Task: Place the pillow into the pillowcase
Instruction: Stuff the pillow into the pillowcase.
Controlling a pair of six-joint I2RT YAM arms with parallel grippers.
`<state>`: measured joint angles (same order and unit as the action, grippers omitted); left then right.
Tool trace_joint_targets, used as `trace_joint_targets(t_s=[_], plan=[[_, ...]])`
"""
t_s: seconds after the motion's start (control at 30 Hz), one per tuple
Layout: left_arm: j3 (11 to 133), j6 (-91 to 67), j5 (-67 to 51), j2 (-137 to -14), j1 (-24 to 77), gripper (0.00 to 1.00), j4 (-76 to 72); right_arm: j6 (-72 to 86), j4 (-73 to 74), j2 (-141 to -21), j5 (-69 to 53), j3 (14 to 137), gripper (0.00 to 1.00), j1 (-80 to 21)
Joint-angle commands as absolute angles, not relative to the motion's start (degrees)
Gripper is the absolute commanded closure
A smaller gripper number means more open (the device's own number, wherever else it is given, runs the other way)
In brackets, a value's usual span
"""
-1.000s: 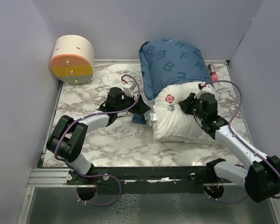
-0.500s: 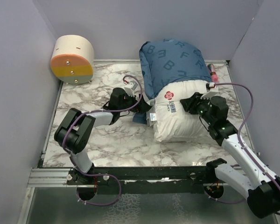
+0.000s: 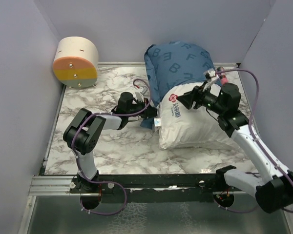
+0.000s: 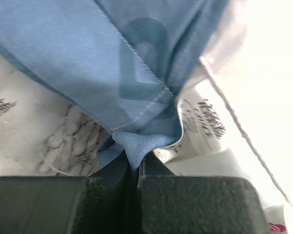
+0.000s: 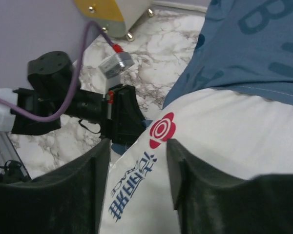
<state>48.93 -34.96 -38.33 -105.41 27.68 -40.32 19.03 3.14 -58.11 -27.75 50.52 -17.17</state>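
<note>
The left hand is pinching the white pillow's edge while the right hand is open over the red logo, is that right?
Not quite. The left wrist view shows the left hand shut on a fold of the blue pillowcase, not the pillow. The right hand is indeed open over the red logo.

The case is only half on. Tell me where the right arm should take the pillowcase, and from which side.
Probably the pillowcase's open hem, on the right, coming from the near side over the bare pillow. That edge lies as a thin lip across the pillow, and the left gripper pinches its left corner. The right gripper hangs open just short of it.
</note>
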Motion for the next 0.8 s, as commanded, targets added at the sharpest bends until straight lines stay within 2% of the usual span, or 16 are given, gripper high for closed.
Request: trace_joint_targets(t_s=[0.0,0.03,0.1,0.2,0.33,0.5,0.67,0.77], plan=[[46.6,-36.1,-41.1,-99.2,29.8,1.0,-43.6,17.9,7.5,-67.6,-24.8,55.0,0.64,-17.0],[45.8,-35.7,-40.6,-97.8,30.6,1.0,-43.0,17.5,9.6,-70.5,-23.0,55.7,0.74,-17.0],[43.8,-34.7,-39.4,-93.7,32.2,1.0,-41.6,17.2,11.8,-76.0,-20.6,55.9,0.87,-16.9],[39.7,-34.7,-37.8,-87.1,34.7,1.0,-40.0,18.1,10.3,-80.8,-16.3,50.8,0.95,-17.0],[33.6,-36.0,-35.8,-76.8,40.3,1.0,-37.9,19.6,6.8,-85.6,-6.8,45.6,0.98,-17.0],[25.0,-42.1,-33.6,-64.9,50.2,1.0,-37.2,22.8,3.0,-88.5,3.1,47.6,0.99,-17.0],[15.6,-47.7,-27.8,-53.5,55.4,1.0,-34.7,27.3,-3.9,-87.8,1.1,49.0,0.99,-17.4],[12.5,-48.8,-24.7,-49.4,55.5,1.0,-33.1,29.4,-9.7,-91.0,-6.6,47.6,0.97,-18.4]])
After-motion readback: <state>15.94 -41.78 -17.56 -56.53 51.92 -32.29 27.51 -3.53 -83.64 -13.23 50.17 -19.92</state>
